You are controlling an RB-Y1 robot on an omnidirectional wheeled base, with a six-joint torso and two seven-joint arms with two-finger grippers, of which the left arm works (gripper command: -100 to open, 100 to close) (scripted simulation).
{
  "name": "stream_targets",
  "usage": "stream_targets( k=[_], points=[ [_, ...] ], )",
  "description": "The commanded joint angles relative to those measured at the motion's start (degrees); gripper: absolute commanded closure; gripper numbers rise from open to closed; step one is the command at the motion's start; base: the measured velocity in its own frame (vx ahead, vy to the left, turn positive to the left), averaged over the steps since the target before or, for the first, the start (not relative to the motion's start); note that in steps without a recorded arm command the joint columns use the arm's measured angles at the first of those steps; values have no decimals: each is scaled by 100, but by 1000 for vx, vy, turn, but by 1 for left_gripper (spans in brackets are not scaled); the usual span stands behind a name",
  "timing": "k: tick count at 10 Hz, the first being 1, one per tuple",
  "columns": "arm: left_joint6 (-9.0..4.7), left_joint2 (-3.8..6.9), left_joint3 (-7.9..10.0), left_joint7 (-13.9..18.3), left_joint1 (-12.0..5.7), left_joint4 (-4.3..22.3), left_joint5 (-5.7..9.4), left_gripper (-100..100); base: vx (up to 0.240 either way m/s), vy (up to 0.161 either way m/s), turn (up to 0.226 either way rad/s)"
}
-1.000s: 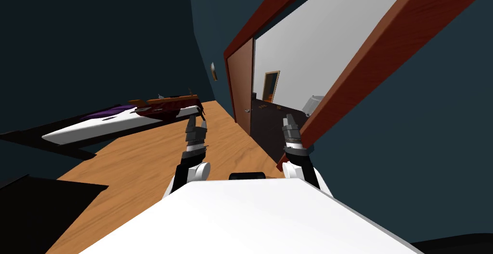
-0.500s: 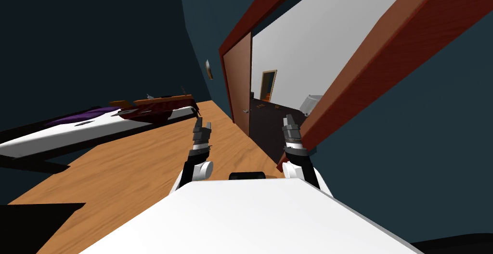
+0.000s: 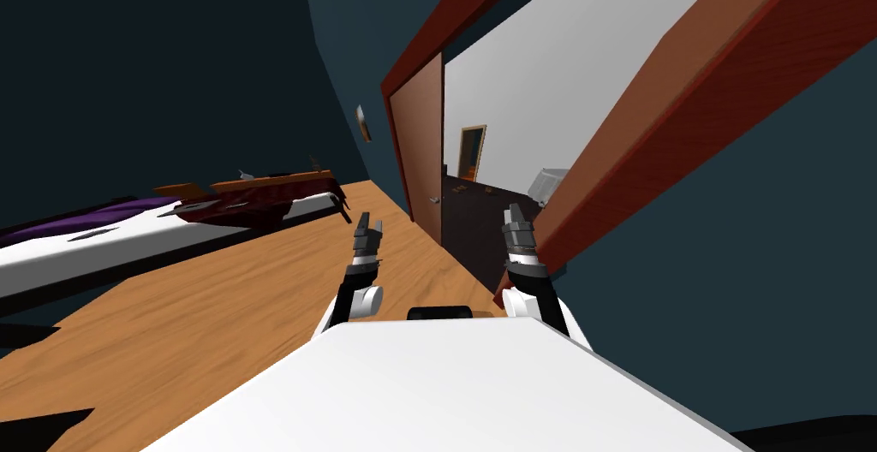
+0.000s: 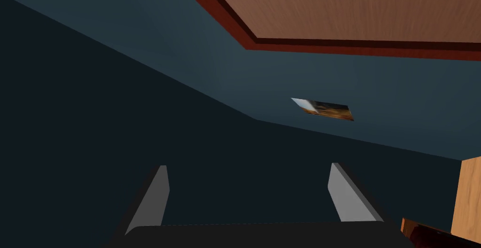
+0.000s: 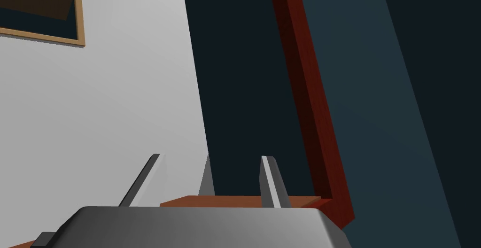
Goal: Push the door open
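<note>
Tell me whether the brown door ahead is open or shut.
Shut. The door stands flush in its red-brown frame, and the light grey wall of the next room shows through the open part of the doorway beside it.

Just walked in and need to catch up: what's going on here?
A two-armed robot faces a doorway. The brown door stands shut at the opening's left side, with a white-walled room beyond. Neither gripper touches it: the left gripper, open, hangs over the wooden floor short of the door, and the right gripper, open, is beside the red-brown door frame.
</note>
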Motion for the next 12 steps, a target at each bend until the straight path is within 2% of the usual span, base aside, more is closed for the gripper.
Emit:
stream_targets(
  k=[1, 12],
  points=[
    [-38, 36, -34, 24, -73, 182, 5, -100, 84, 47, -86],
    [-369, 267, -250, 214, -655, 1640, 63, -100, 84, 58, -105]
  ],
)
